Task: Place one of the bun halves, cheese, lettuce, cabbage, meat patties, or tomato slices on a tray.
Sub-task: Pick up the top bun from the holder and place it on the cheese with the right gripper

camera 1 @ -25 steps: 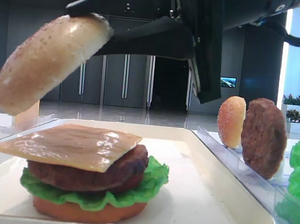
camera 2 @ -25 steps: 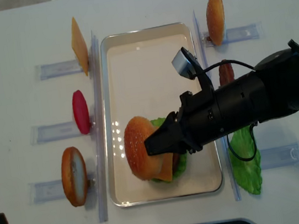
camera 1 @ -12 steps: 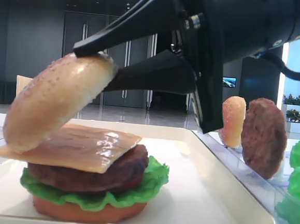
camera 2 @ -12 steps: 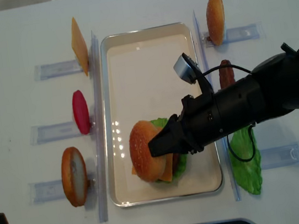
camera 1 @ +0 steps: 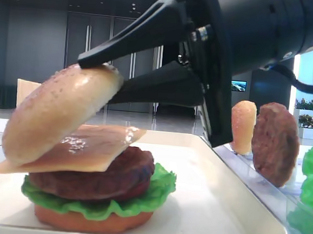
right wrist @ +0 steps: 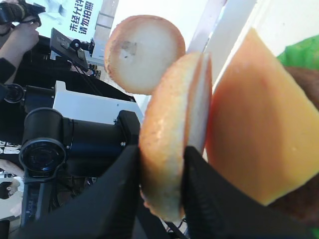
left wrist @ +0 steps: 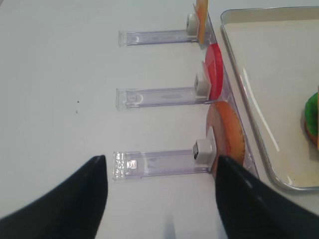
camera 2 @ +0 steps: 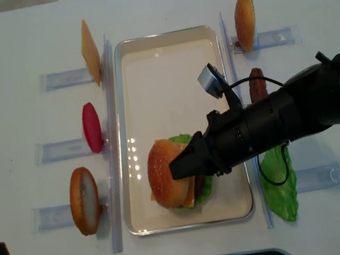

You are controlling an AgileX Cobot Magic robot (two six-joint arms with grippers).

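Now, view by view:
High exterior: right pincer (camera 1: 103, 75) clamped on bun top (camera 1: 59, 112), lower than before, tipping the cheese (camera 1: 72, 151).
Right wrist: bun rim pinched.
Left wrist: left pincer (left wrist: 159, 199) gapes empty, lower frame.
Overhead: stack on tray (camera 2: 166, 52), lower centre; release nears.

The bun top (camera 1: 56, 117), glossy golden-tan and finely speckled, hangs tilted in the pinch of the right hand (camera 1: 102, 77), its low edge touching the cheese slice (camera 1: 75, 151) under the hand's fingertips; that orange-tan square lies slanted on a dark, grainy meat patty (camera 1: 95, 177), over ruffled green lettuce (camera 1: 139, 199) and an orange bottom bun (camera 1: 91, 220); the stack sits on the cream-white tray (camera 2: 168, 70), at its near end; behind the hand, beyond the tray's rim, another bun half (camera 2: 244, 22) and patty (camera 2: 257, 85) stand on edge; a lettuce leaf (camera 2: 282, 197) stands propped up.
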